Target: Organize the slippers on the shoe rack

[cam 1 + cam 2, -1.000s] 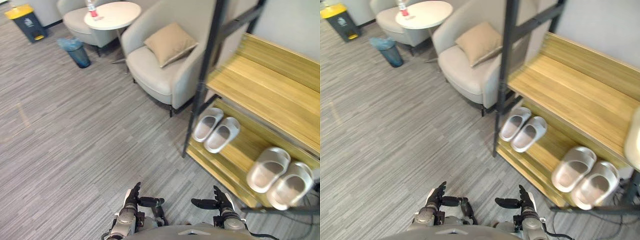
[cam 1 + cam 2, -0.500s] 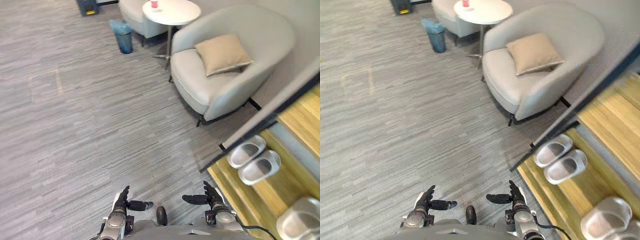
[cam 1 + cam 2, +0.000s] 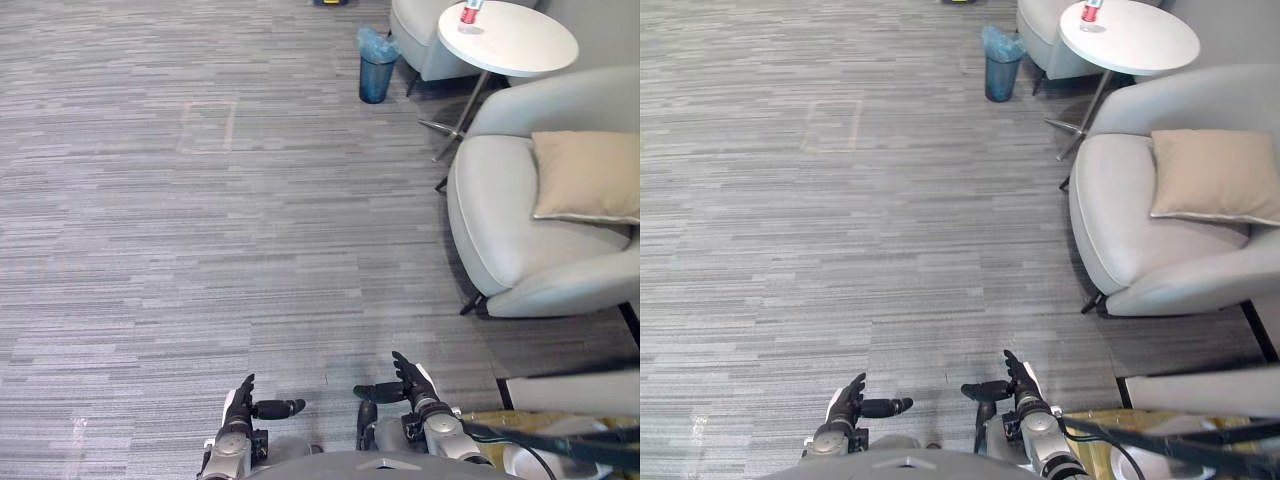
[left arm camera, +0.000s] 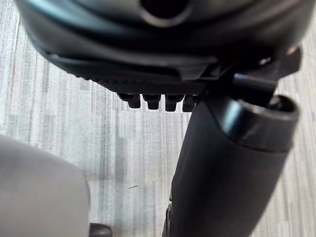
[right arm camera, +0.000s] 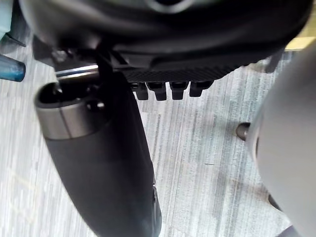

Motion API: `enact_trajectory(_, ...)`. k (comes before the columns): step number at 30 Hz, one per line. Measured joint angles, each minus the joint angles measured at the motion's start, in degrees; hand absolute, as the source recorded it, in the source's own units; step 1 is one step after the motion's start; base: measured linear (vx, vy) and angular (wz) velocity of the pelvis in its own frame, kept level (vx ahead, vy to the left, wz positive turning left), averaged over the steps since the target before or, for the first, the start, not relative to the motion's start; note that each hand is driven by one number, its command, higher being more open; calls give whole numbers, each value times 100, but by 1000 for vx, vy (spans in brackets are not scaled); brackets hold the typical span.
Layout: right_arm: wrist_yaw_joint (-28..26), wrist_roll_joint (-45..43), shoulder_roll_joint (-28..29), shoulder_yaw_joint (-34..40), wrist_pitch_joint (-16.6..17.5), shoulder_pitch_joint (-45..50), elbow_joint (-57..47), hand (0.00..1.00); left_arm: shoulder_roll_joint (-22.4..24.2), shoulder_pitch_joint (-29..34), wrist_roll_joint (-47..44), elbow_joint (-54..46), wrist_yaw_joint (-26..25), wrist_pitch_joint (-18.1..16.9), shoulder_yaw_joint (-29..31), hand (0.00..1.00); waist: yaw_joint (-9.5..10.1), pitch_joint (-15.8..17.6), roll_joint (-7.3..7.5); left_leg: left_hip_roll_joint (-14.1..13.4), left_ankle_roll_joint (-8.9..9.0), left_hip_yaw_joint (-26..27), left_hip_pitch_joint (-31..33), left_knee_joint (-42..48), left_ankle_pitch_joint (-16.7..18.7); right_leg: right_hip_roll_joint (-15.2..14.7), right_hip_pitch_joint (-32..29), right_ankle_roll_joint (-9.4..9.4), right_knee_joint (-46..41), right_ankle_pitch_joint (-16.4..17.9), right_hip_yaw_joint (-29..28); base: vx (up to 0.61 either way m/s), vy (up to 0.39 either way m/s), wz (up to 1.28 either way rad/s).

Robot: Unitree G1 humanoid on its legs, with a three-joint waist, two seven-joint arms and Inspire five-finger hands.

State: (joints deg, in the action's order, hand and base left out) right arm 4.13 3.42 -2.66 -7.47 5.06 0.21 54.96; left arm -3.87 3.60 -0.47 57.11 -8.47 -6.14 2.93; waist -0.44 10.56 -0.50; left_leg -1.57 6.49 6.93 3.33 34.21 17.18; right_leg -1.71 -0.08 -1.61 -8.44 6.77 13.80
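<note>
A corner of the wooden shoe rack point(image 3: 478, 422) shows at the lower right, with a black post lying across it. Part of one pale slipper point(image 3: 525, 463) rests there, mostly cut off by the picture's edge. My left hand point(image 3: 240, 408) and right hand point(image 3: 412, 385) hang low in front of me over the grey carpet, both open and holding nothing, thumbs pointing inward toward each other. The left wrist view shows my left hand point(image 4: 148, 49) above bare carpet, and the right wrist view shows my right hand point(image 5: 163, 44) the same way.
A light grey armchair point(image 3: 510, 230) with a tan cushion point(image 3: 588, 175) stands at the right. Behind it are a round white table point(image 3: 508, 35) with a small bottle point(image 3: 468, 12), a blue bin point(image 3: 377, 65) and a second chair. Open carpet stretches ahead and left.
The camera has swung left: the rack and its slippers have slid almost out of view to the lower right, and the armchair has shifted right. Both hands keep the same open pose.
</note>
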Motion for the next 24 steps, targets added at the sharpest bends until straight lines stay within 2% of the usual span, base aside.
enact_trajectory(1,21,-1,-17,-2,2,9,1,100,-16,0,0,-33,-7,-10,-1,100,5,-10,26,-253,-173,447,151,159,100,-16,187,7,125,20,92,293,-65,43)
enact_trajectory(2,37,-2,-54,-3,3,0,1,100,-22,-13,1,-86,-9,-13,-6,100,11,-23,47,-479,-258,858,347,33,155,-85,305,62,227,54,197,223,-9,34)
enact_trajectory(3,40,-2,-72,-3,3,-19,2,100,-23,-26,1,-92,-9,-12,-7,100,11,-22,48,-532,-263,957,418,-56,157,-118,323,87,241,69,235,222,58,35)
enact_trajectory(5,95,-2,-164,13,0,-50,6,100,-40,-173,8,-81,-7,-4,-54,100,-9,18,118,-665,-337,1544,778,-751,49,-402,446,270,264,163,609,244,106,76)
enact_trajectory(6,114,0,-222,15,-2,4,61,100,-21,-228,7,-78,-25,-3,-82,100,-9,17,138,-664,-458,1917,897,-1208,-327,-530,562,403,256,226,831,292,151,105)
enact_trajectory(7,118,0,-280,13,-4,76,87,100,2,-219,9,-78,-48,-8,-184,100,-1,-26,61,-728,-607,2105,940,-1529,-977,-528,665,528,248,301,978,384,199,93)
enact_trajectory(8,120,1,-257,-2,-47,60,197,100,-36,-234,8,-88,-32,-9,-193,100,34,-72,184,-543,-768,2061,913,-1492,-969,-694,750,708,234,428,1030,290,153,72)
enact_trajectory(10,113,4,-67,7,-51,33,195,100,-159,-215,6,-40,-75,11,-184,100,11,-93,355,-188,-918,1875,809,-1683,-858,-922,891,845,195,338,1182,412,222,66)
enact_trajectory(11,112,11,-35,8,-55,40,198,100,-159,-194,7,-30,-72,23,-178,100,19,-93,376,-137,-944,1843,749,-1686,-795,-967,944,886,125,314,1184,477,277,62)
enact_trajectory(12,106,116,27,5,-56,53,200,100,-204,-157,7,3,-69,49,-170,100,26,-101,362,-44,-978,1699,542,-1723,-648,-1101,948,900,-450,308,1171,417,267,55)
enact_trajectory(13,80,145,69,0,-61,57,195,100,-212,-113,9,5,-71,49,-173,100,39,-101,353,19,-993,1577,265,-1884,-613,-1307,701,908,-1464,255,1095,402,275,54)
enact_trajectory(14,71,157,81,-1,-57,48,193,100,-206,-105,12,10,-71,51,-189,100,29,-90,342,46,-1013,1502,132,-1976,-599,-1387,555,790,-1999,187,1022,368,245,70)
enact_trajectory(15,50,161,101,-4,-28,39,135,100,-250,-123,62,66,-66,66,-255,100,-18,-54,305,99,-1021,1243,-214,-2237,-588,-1349,157,597,-3088,536,658,334,149,66)
enact_trajectory(16,33,164,95,-6,-25,45,95,100,-262,-125,91,68,-67,70,-282,100,-26,-49,301,102,-1024,1130,-370,-2357,-585,-1208,-2,574,-3401,686,455,399,102,91)
enact_trajectory(17,18,214,74,-28,-10,58,19,100,-267,-120,110,68,-73,69,-322,100,-69,-36,271,89,-1023,931,-684,-2589,-585,-905,-297,445,-3663,949,176,335,21,75)
enact_trajectory(19,18,222,17,-62,26,52,-98,100,-253,-103,111,118,-57,68,-389,100,-149,-21,248,73,-1002,629,-1055,-2859,-573,-549,-865,255,-3454,1170,76,376,-49,85)
enact_trajectory(20,17,222,-14,-62,29,42,-159,100,-226,-131,111,171,-43,68,-393,100,-183,-8,230,40,-955,495,-1156,-2925,-531,-407,-1181,228,-3180,1181,27,431,-127,88)
enact_trajectory(22,12,221,-99,-61,42,-20,-236,100,-187,-189,114,234,-26,73,-393,100,-283,44,171,-86,-820,180,-1299,-2987,-407,-189,-1684,292,-2201,969,-31,396,-165,92)
enact_trajectory(23,12,222,-141,-52,35,-28,-218,100,-202,-180,165,264,-7,69,-425,100,-335,67,192,-103,-662,-36,-1438,-3056,-305,-124,-1746,270,-1484,13,-104,454,-179,89)
enact_trajectory(24,12,221,-159,-48,40,-3,-202,100,-203,-177,202,301,6,70,-429,100,-342,60,187,-124,-605,-117,-1500,-3067,-267,-95,-1684,51,-1458,-135,-114,390,-151,63)
